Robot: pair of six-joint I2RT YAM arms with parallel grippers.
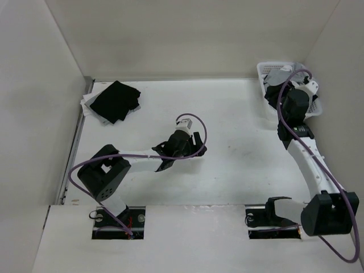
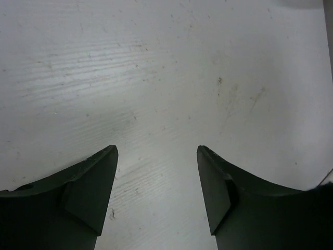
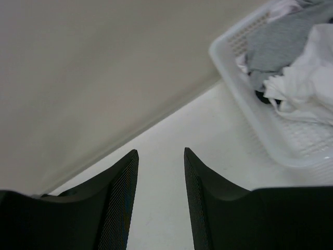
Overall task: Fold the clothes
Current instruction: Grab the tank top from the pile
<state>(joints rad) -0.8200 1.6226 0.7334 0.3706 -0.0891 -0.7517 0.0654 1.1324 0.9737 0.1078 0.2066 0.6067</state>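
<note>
Two arms were seen over a white table (image 1: 239,125), one at its middle and one reaching to its far right corner. The left gripper (image 2: 157,153) was held above bare tabletop near the centre, its jaws spread wide with nothing between them. The right gripper (image 3: 161,156) was also parted, by a narrower gap, and nothing was gripped in it. It was pointed towards the line where the table meets the back wall (image 3: 78,78) and sat just beside a white plastic basket (image 3: 250,112) without touching it.

The white garment (image 3: 307,86) was found crumpled inside that basket, bunched against a grey garment (image 3: 281,41) that lay deeper in the same basket. From above, most of the basket's contents were hidden by the right arm.

At the far left corner of the table a black garment (image 1: 115,101) was laid folded flat. Some pale cloth (image 1: 88,107) showed beneath its left edge, though what that cloth was could not be told. Neither gripper was near that garment.
</note>
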